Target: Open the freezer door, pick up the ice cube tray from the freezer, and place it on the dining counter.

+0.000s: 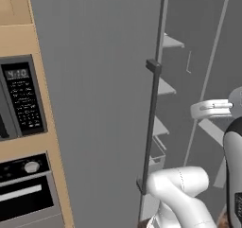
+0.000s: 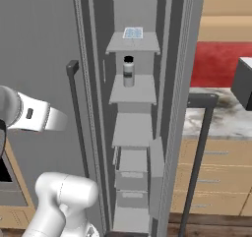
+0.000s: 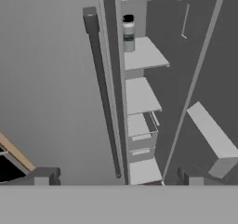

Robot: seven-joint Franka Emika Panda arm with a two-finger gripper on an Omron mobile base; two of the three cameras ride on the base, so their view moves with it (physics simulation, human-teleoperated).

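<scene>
Freezer [image 2: 133, 133] stands wide open — a bottle [image 2: 128, 71] blocks the second shelf [image 2: 133, 92], below the ice cube tray [image 2: 133, 33].

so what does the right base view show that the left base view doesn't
Right base view alone: the ice cube tray on the top freezer shelf, a black-capped bottle on the shelf below, the marble counter and a red wall. Left base view alone: the microwave keypad. Both share the grey door's dark bar handle, the pale freezer shelves and the white arm.
</scene>
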